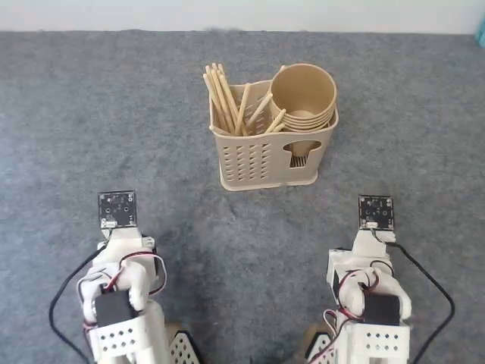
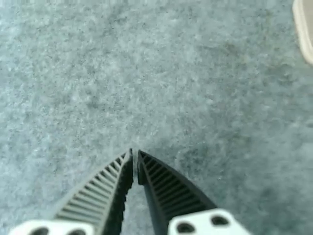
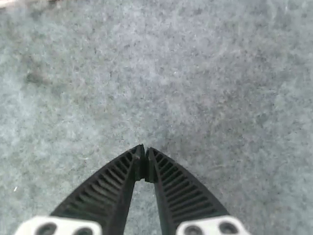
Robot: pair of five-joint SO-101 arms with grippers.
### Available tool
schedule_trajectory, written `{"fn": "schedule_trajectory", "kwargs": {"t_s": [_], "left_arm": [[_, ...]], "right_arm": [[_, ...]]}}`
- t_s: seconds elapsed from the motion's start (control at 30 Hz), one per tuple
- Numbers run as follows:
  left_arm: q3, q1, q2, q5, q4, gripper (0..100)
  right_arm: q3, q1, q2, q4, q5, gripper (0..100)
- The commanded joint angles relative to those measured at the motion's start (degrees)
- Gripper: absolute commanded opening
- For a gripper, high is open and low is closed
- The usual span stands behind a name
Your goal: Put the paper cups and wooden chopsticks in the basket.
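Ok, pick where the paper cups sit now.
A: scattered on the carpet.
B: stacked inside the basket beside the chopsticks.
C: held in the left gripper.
B: the stacked paper cups stand upright in the basket, next to the wooden chopsticks.

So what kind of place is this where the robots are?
Probably a robot practice table: a grey mat covers it, two small arms sit side by side, and a basket holds paper cups and chopsticks.
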Motion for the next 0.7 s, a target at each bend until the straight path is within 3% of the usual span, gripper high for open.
{"fn": "schedule_trajectory", "kwargs": {"t_s": [0.0,0.67], "left_arm": [[-0.31,-0.70,0.00,-0.44,0.18,1],[-0.31,-0.70,0.00,-0.44,0.18,1]], "right_arm": [[1.05,0.40,-0.92,0.31,0.79,0.9],[1.05,0.40,-0.92,0.31,0.79,0.9]]}}
